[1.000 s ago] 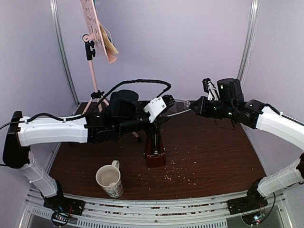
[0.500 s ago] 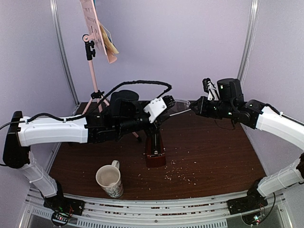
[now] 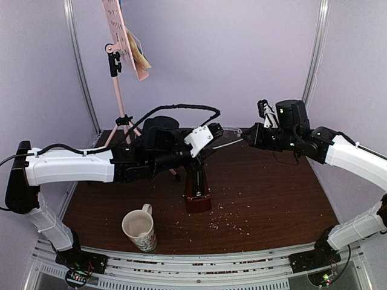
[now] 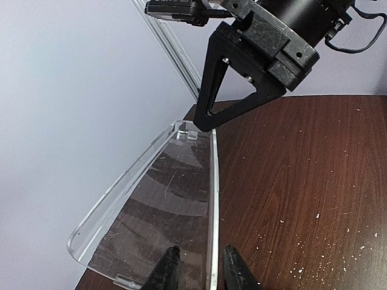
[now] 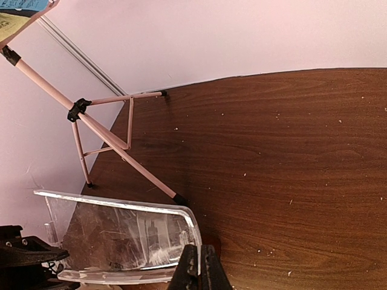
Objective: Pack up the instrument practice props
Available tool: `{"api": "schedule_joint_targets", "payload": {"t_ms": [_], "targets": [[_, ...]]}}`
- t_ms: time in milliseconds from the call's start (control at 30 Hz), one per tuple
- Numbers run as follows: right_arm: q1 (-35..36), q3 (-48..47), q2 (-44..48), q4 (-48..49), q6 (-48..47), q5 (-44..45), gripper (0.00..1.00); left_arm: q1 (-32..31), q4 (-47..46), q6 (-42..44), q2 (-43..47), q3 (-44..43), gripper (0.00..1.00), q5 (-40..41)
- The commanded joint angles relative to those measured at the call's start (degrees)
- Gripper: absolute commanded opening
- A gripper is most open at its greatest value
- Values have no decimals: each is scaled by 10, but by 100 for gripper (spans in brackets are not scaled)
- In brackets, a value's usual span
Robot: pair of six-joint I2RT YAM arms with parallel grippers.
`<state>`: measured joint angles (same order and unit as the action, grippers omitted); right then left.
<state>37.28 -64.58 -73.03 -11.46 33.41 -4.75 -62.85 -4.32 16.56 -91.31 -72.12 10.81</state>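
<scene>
Aloft above the middle of the worktop (image 3: 272, 193), held from either end: the clear wedge cover (image 3: 230, 138). Clenched on its wide end, the left claw (image 3: 215, 129), with fingers (image 4: 170, 270) astride one long side edge in the left wrist view. Pinched on the narrow end, the right claw (image 3: 245, 134), with black fingertips (image 5: 186, 269) nearly together on the rim in the right wrist view. Through the transparent plastic, dark wood grain plainly visible.

Below the cover and a little nearer, on the worktop and apart from both claws: the small dark red-brown pyramid metronome (image 3: 197, 190), uncovered. At the back left corner, upright on spread legs: the pink tripod music stand (image 3: 118, 90), with perforated desk (image 3: 117, 21) tilted high against the wall. Resting on that desk: pale-yellow and blue music sheets (image 3: 139, 54).

Near the front edge, left of the metronome and well apart from it: a cream patterned mug (image 3: 139, 228), upright, handle toward the back. Scattered on the wood to the right of the metronome: pale crumbs (image 3: 230, 225).
</scene>
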Motion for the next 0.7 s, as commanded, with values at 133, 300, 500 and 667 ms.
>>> {"api": "schedule_joint_targets", "payload": {"t_ms": [133,300,500,667], "targets": [[4,-15,-2,12,0,1,0,-3,-8,7,-9,-7,14,5],[4,-13,-2,12,0,6,0,-3,-8,1,-9,-6,3,-2],[5,-7,16,16,-5,23,12,-3,-13,-24,-7,-4,0,-13],[5,21,70,47,-14,53,62,-2,-41,-82,4,4,0,-26]]}}
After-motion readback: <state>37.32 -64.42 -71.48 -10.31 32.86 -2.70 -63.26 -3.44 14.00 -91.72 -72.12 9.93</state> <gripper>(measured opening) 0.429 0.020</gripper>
